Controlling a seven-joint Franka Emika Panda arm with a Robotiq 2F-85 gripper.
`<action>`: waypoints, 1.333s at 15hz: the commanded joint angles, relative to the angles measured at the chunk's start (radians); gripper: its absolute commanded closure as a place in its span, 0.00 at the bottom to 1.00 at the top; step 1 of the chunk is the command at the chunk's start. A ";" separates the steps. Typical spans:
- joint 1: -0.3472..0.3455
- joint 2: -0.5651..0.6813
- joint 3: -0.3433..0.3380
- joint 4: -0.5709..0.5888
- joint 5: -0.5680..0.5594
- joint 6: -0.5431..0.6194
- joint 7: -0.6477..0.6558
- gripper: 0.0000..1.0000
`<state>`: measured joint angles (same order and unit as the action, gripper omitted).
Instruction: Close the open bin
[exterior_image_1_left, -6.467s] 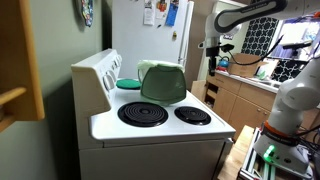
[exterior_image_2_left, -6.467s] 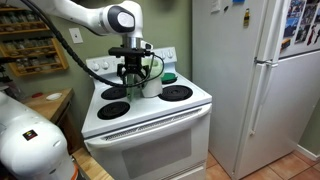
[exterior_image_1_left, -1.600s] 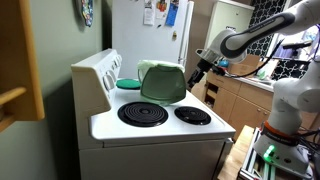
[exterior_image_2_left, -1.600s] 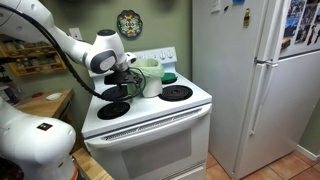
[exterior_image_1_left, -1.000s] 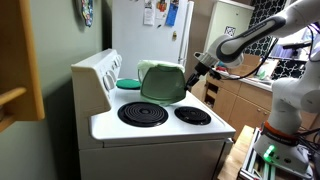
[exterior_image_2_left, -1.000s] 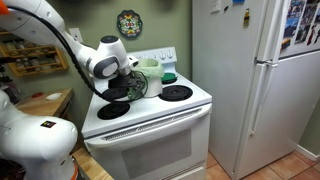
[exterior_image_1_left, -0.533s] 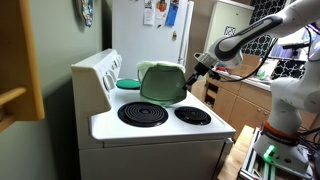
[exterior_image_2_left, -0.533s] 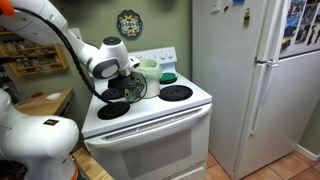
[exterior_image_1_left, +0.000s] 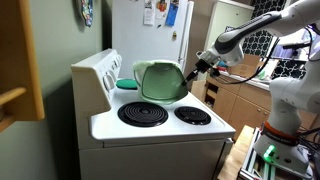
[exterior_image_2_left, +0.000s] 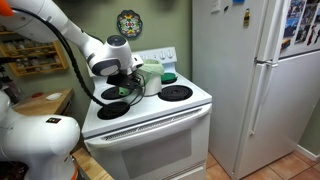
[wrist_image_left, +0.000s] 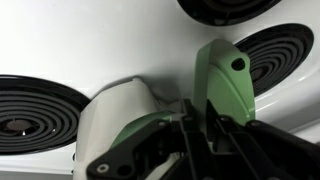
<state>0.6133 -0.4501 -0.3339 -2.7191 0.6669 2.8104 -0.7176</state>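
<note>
Black linkage of the hand (wrist_image_left: 198, 128) fills the bottom of the wrist view and is cropped by the lower edge. The hand is nearly closed, gripping the edge of the bin's lid. It sits right at the pale-green lid (wrist_image_left: 226, 80), which stands raised on edge beside the whitish body of the bin (wrist_image_left: 115, 112). The two touch. In an exterior view the hand (exterior_image_1_left: 201, 68) is a small dark blur just beside the bin (exterior_image_1_left: 160, 84). In an exterior view from the stove's front the hand (exterior_image_2_left: 131, 88) merges with the bin (exterior_image_2_left: 150, 74) behind it. The arm (exterior_image_1_left: 245, 30) slopes down from the upper edge toward the bin, its base at the lower right. Seen from the front, the arm (exterior_image_2_left: 60, 30) arcs over from the side and bends at the wrist down over the stove. The bin stands on the white stovetop (wrist_image_left: 80, 40) among the coil burners (wrist_image_left: 28, 108), toward the back panel and near a flat teal dish (exterior_image_1_left: 128, 84). Papers (exterior_image_1_left: 155, 12) pinned to the fridge (exterior_image_1_left: 140, 35) carry print too small to read.
</note>
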 joint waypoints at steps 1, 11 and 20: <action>0.046 -0.019 -0.045 0.014 0.101 -0.059 0.017 0.96; 0.061 -0.010 -0.057 0.037 0.241 -0.090 0.038 0.86; 0.048 -0.003 -0.054 0.100 0.341 -0.097 0.228 0.96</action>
<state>0.6762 -0.4590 -0.3902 -2.6473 0.9721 2.7225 -0.6016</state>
